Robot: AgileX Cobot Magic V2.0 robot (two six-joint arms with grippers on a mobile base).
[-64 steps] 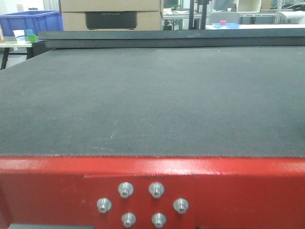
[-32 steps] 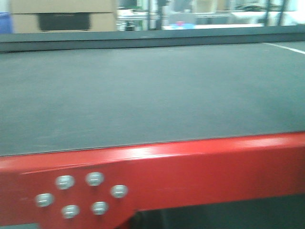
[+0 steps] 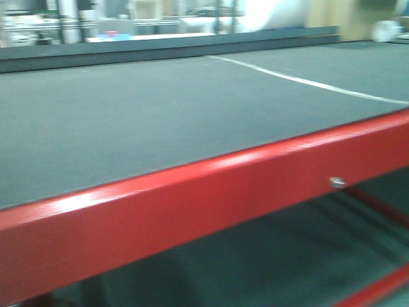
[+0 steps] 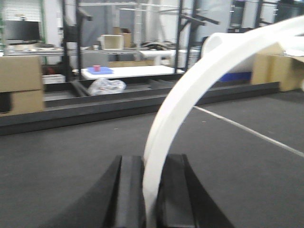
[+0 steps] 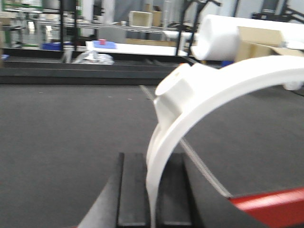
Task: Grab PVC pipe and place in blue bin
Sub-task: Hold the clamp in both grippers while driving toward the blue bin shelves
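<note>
Mid-carry, left gripper (image 4: 152, 166) and right gripper (image 5: 152, 164) each pinched a PVC pipe (image 4: 186, 94); next, locating the unseen blue bin.

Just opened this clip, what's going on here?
The left gripper is shut on an arched white PVC pipe, and the right gripper clamps a similar white arched strip. The dark matted table with its red edge lies ahead of both. The front view is blurred.
</note>
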